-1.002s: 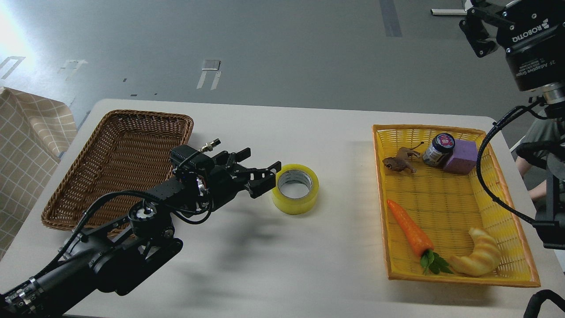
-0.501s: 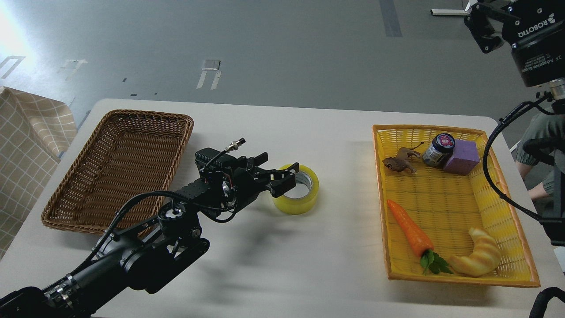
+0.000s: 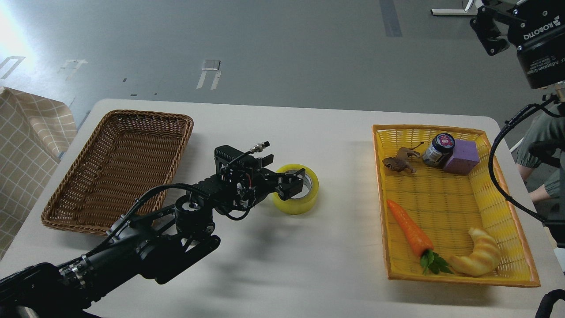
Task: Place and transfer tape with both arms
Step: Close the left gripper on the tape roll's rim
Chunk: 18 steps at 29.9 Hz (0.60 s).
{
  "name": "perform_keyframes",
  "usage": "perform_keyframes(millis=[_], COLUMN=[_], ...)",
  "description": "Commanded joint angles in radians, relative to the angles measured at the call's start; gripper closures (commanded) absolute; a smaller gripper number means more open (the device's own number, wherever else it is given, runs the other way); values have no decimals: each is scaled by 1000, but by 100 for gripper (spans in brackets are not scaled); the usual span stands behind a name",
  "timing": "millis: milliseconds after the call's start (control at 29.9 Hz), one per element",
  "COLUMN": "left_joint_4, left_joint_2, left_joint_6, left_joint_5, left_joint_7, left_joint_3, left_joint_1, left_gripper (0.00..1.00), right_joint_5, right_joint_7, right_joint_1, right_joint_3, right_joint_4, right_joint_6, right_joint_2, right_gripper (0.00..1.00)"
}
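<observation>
We judge the task to be partway along: the tape lies flat on the white surface, between the brown wicker basket and the yellow basket, and it is not yet lifted. Our left claw reaches over the roll's near-left rim, its fingers parted, 1 apparently above the core hole; whether it touches the tape we cannot tell, and it holds nothing.

Our right claw hangs high at the upper right, well apart from the tape; its state we cannot tell.

What seems left is gripping, lifting and setting the tape down, likely in the empty wicker basket.

The yellow basket holds a carrot, a croissant, a jar, a purple block and a toy animal. Only our left arm stands between the tape and the wicker basket.
</observation>
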Motion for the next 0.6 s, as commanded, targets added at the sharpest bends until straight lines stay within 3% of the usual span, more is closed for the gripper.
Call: perform_keyframes(millis=[0, 568], left_joint_4=[12, 20], left_joint_2=[3, 18], left_joint_6=[-8, -82], left_joint_5=[0, 0], left_joint_7=[0, 0], left_joint_3=[1, -1], left_joint_1=[-6, -12], left_gripper=[2, 2], right_joint_5=[0, 0], right_joint_7=[0, 2], right_joint_1=[-2, -2], right_joint_3=[9, 18], right_joint_4=[-5, -19], right_joint_6=[0, 0], right_joint_2=[-2, -4], right_gripper=[0, 0])
